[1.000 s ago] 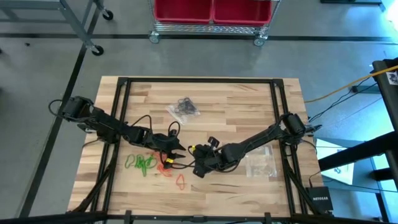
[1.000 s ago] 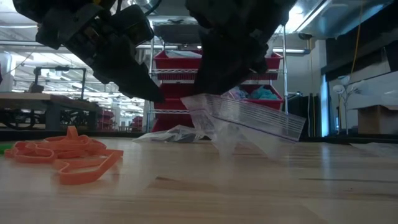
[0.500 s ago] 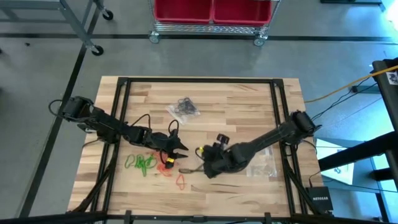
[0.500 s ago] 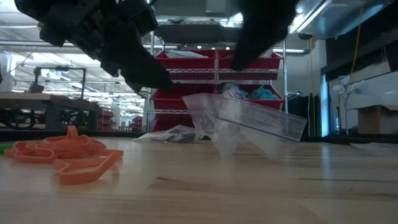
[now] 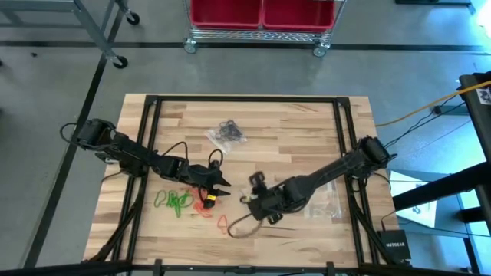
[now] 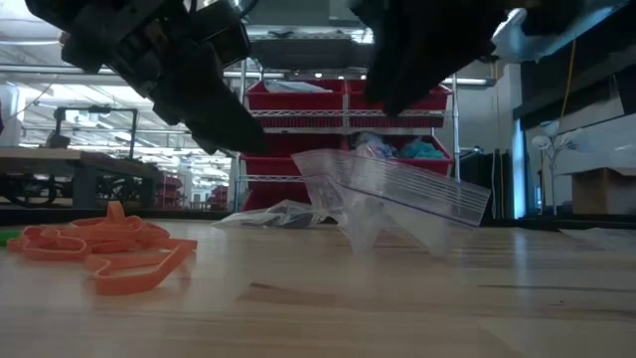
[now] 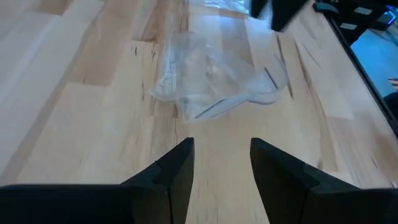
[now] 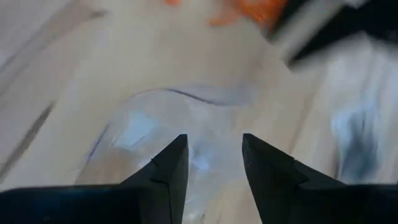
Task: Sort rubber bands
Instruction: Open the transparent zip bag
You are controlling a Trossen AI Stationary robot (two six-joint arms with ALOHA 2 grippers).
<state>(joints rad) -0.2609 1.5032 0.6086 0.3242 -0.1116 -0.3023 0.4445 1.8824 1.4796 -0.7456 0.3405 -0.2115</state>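
The rubber bands lie in loose heaps at the lower left of the wooden table point(image 5: 307, 123) in the high view: a bright green tangle point(image 5: 173, 202), and just right of it an orange-red cluster point(image 5: 205, 205) with one orange-red loop point(image 5: 222, 223) a little apart below. A bag of black bands point(image 5: 226, 134) lies toward the table's upper middle. In the low view the orange bands point(image 6: 104, 251) sit as flat, floppy strips, overlapping and touching, so they look very light, soft and stretchy, likely to cling together and drag neighbours along when one is lifted. The best hold is probably a pinch on a free arc at the edge of a heap, or on the lone loop. The left gripper point(image 5: 222, 186) hovers just above and right of the orange-red cluster, its fingers point(image 7: 176, 171) parted and empty. The right gripper point(image 5: 255, 203) hangs at lower centre over a clear plastic bag point(image 6: 393, 199), fingers point(image 8: 165, 168) parted with nothing between them.
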